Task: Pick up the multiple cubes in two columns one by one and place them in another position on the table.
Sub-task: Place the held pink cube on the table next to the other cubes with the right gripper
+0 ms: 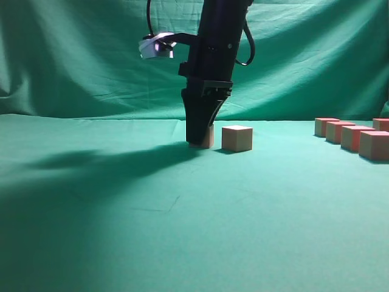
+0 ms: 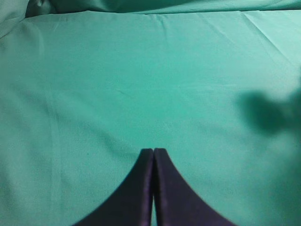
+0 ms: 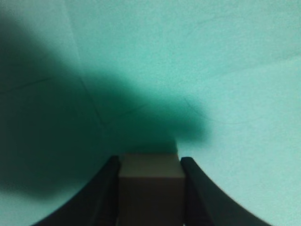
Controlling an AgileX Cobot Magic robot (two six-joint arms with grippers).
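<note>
Wrinkled green table point(image 1: 182, 231), matching draped backdrop point(image 1: 316, 55), seemingly one cloth

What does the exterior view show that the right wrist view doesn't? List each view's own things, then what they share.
Only the exterior view: a free cube beside the right gripper, more cubes in rows at far right, and the draped backdrop. Only the right wrist view: both fingers seen flanking the held cube close up. Both: that gripper, its cube down at the table, green cloth and the arm's shadow.
</note>
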